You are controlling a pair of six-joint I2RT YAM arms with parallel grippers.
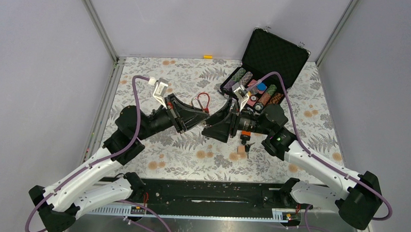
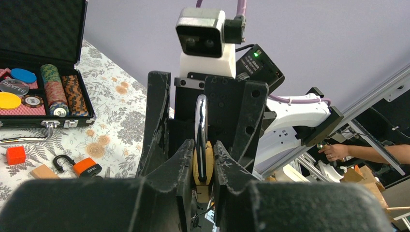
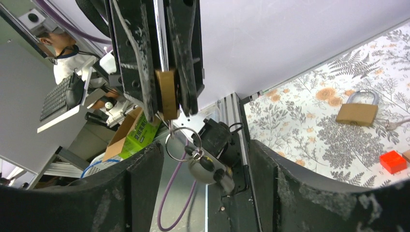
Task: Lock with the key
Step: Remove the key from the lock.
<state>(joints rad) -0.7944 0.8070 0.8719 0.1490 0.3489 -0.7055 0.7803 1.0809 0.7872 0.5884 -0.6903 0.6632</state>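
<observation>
Right gripper [image 3: 205, 154]: jaws wide, nothing held, facing the work. Just beyond it, a key ring [image 3: 183, 144] dangles from a key [image 3: 170, 126] that appears seated in the brass padlock [image 3: 167, 92]. Left gripper [image 2: 203, 151] clamps that padlock by its flat faces, above the table [image 3: 309, 125].

Risk: closing on the loose ring would drag the key out, and hard twisting could turn the lock in its clamp. Farther off lies a second padlock [image 3: 357, 112].
</observation>
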